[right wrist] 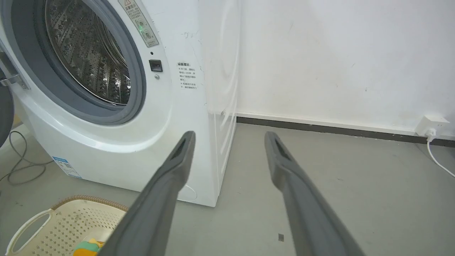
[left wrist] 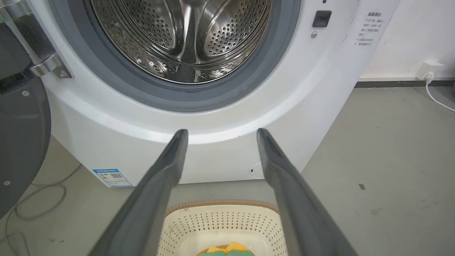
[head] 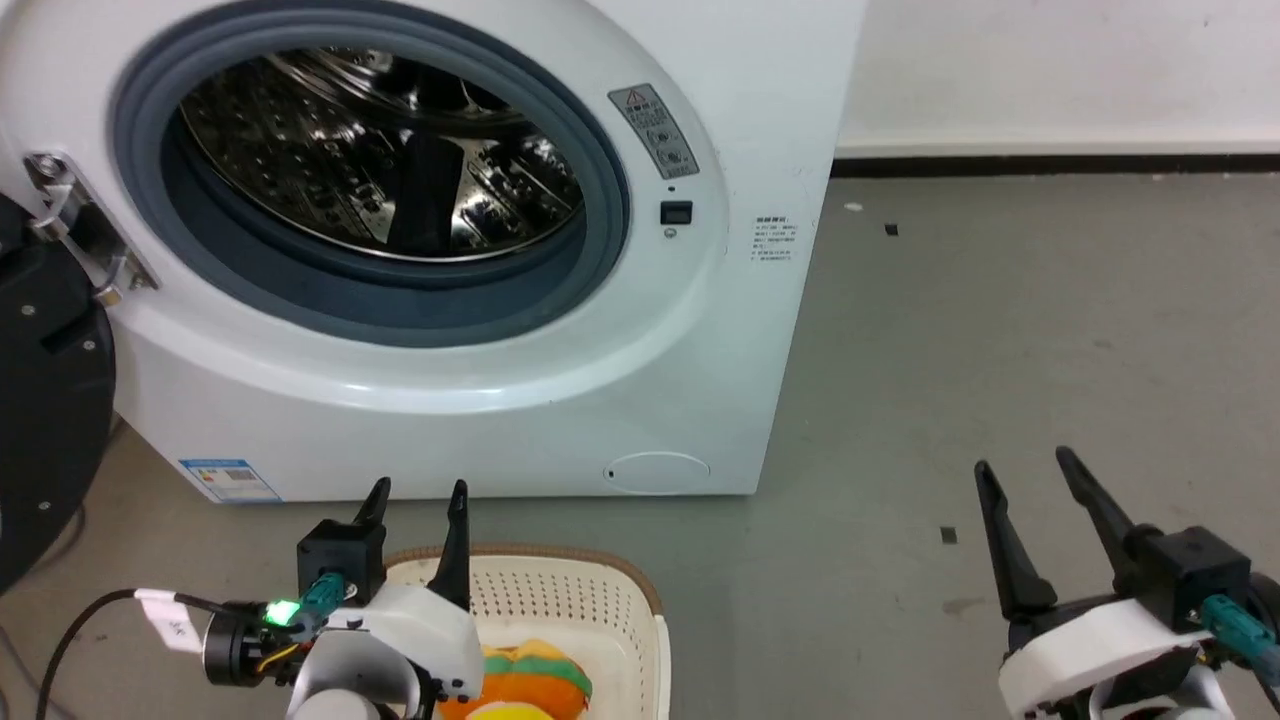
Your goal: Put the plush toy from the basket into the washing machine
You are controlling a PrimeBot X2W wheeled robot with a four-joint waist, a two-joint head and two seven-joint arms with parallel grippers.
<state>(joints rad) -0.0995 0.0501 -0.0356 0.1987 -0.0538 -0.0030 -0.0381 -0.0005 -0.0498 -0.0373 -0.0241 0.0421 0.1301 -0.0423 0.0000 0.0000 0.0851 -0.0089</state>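
One plush toy point(head: 535, 682) beneath left jaws

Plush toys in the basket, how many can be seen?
1. The plush toy lies in the basket, cut off by the head view's bottom edge; more could be hidden under it or outside the frame.

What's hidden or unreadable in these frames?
Plush toy: head view, bottom edge crops it, left gripper wrist covers part.
Basket: head view, near half past bottom edge.
Washing machine stickers: head view, text too small.
Door: head view, cropped by left edge.
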